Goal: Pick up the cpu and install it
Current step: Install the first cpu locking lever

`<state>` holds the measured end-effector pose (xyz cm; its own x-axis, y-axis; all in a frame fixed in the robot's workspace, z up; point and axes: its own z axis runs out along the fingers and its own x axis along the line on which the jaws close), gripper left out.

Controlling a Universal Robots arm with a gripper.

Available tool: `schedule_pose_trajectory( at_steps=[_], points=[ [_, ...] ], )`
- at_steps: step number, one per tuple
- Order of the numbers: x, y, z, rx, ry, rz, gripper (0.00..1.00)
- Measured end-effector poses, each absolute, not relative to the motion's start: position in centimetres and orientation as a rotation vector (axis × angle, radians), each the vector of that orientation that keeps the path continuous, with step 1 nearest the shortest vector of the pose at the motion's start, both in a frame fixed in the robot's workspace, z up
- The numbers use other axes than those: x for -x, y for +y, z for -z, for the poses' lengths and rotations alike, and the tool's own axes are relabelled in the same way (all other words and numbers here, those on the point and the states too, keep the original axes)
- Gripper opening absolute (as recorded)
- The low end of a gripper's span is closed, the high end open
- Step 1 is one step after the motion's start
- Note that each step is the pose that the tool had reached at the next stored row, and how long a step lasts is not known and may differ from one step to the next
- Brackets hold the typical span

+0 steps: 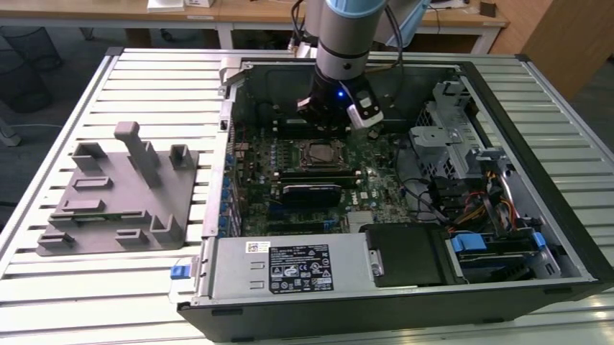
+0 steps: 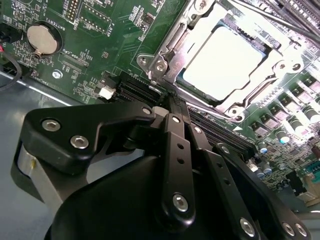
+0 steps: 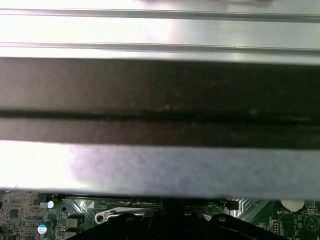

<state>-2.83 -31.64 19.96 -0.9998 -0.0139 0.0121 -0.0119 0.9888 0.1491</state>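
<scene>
Arm is down inside the open case [image 1: 537, 237], gripper [image 1: 331, 115] low over the motherboard [image 1: 384, 190] near the case's far wall. The cpu [image 2: 227, 60] sits flat in its socket [image 1: 318, 152], pale silver top up, metal frame [image 2: 167, 55] around it; in the second wrist view the gripper [image 2: 172, 107] is just beside the socket's edge, apart from the cpu. Fingers appear drawn together, nothing between them. Grey tray [image 1: 120, 194] lies on the slatted table [image 1: 57, 129], at the exterior view's left, beside the case.
</scene>
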Motion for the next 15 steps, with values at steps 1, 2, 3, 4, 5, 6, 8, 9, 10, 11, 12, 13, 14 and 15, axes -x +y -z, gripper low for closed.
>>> schedule_pose_trajectory(
  at_steps=[1, 2, 3, 4, 5, 6, 8, 9, 10, 11, 12, 13, 14, 15],
  points=[
    [2.82, -31.65, -19.96, -0.020, -3.120, 0.233, 0.11],
    [2.81, -31.65, -19.95, -0.020, -3.120, 0.230, 0.11],
    [2.79, -31.66, -19.94, -0.020, -3.120, 0.225, 0.11],
    [2.78, -31.66, -19.91, -0.020, -3.121, 0.219, 0.11],
    [2.78, -31.66, -19.87, -0.020, -3.121, 0.212, 0.11],
    [2.77, -31.66, -19.83, -0.020, -3.121, 0.207, 0.11],
    [2.77, -31.66, -19.77, -0.020, -3.122, 0.196, 0.11],
    [2.77, -31.66, -19.74, -0.020, -3.122, 0.191, 0.11],
    [2.76, -31.66, -19.70, -0.020, -3.123, 0.188, 0.11],
    [2.76, -31.66, -19.68, -0.020, -3.123, 0.185, 0.11],
    [2.76, -31.66, -19.66, -0.020, -3.123, 0.183, 0.11],
    [2.76, -31.66, -19.66, -0.020, -3.123, 0.182, 0.11],
    [2.76, -31.66, -19.66, -0.020, -3.123, 0.182, 0.11],
    [2.76, -31.66, -19.67, -0.020, -3.123, 0.182, 0.11]
  ],
)
